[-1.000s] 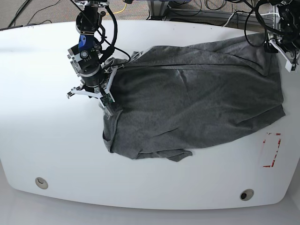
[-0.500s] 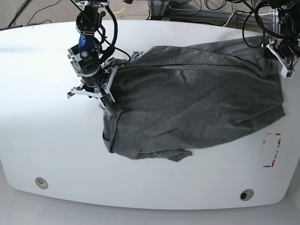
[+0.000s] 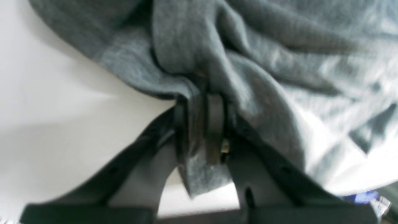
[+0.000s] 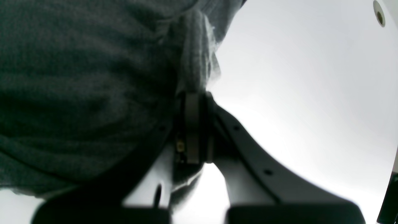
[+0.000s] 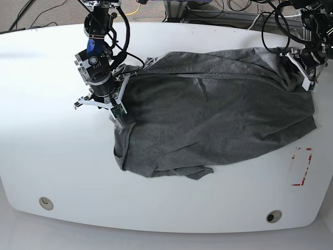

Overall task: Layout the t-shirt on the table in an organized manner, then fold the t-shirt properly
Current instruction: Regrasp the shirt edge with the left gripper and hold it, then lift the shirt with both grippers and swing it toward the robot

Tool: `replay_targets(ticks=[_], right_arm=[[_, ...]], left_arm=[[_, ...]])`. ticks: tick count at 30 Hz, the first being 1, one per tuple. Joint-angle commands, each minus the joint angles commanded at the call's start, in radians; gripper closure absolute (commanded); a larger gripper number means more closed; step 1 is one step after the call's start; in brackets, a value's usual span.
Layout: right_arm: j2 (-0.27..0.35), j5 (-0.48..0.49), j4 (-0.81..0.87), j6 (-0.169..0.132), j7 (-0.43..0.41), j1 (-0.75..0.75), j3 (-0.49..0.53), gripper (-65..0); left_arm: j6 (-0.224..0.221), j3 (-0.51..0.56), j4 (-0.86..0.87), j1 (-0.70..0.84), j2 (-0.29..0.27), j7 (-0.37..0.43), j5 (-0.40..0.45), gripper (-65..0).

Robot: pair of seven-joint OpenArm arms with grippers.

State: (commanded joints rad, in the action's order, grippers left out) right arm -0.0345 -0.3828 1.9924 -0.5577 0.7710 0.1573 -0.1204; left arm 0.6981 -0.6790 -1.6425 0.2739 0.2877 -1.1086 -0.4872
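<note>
Both jaws clenched on the t-shirt (image 5: 218, 109) — left gripper (image 5: 301, 73) at one edge, right gripper (image 5: 118, 115) angled down toward the table (image 5: 52, 151).

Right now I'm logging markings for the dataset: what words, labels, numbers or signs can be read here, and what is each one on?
No readable text in any view.
t-shirt: plain grey, no print.
table: only a red-tape rectangle mark, with no lettering.
Right arm's blue patch: too small to read.
</note>
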Motion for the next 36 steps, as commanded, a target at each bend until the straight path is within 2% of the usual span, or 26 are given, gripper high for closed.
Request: replay_targets(ticks=[5,14,20,26,31,36], right_arm=[[0.0,-0.002,0.002,0.0,0.0,-0.015,0.003,-0.2],[-0.005,-0.002,0.005,0.0,0.005,-0.087,0.006,-0.2],[0.026,-0.002,0.003,0.0,0.061,-0.173,0.002,-0.2],[0.055,0.002,0.002,0.0,0.104,-0.27,0.003,-0.2],[0.077,-0.002,-0.002,-0.031,0.106,-0.347,0.002,-0.2],[0.094,-0.002,-0.008,-0.032,0.106,-0.425,0.005,-0.2]], left_arm=[[0.0,0.002,-0.057,-0.078,0.0,0.002,-0.051,-5.6],[0.0,0.003,-0.064,-0.281,-0.003,-0.005,-0.052,-5.6],[0.0,0.012,-0.064,-0.399,-0.003,-0.008,-0.052,-5.6],[0.0,0.058,-0.064,-0.514,-0.005,-0.049,-0.054,-5.6],[0.0,0.055,-0.072,-0.631,-0.04,-0.089,-0.054,-5.6],[0.0,0.052,-0.158,-0.749,-0.089,-0.144,-0.054,-6.0]])
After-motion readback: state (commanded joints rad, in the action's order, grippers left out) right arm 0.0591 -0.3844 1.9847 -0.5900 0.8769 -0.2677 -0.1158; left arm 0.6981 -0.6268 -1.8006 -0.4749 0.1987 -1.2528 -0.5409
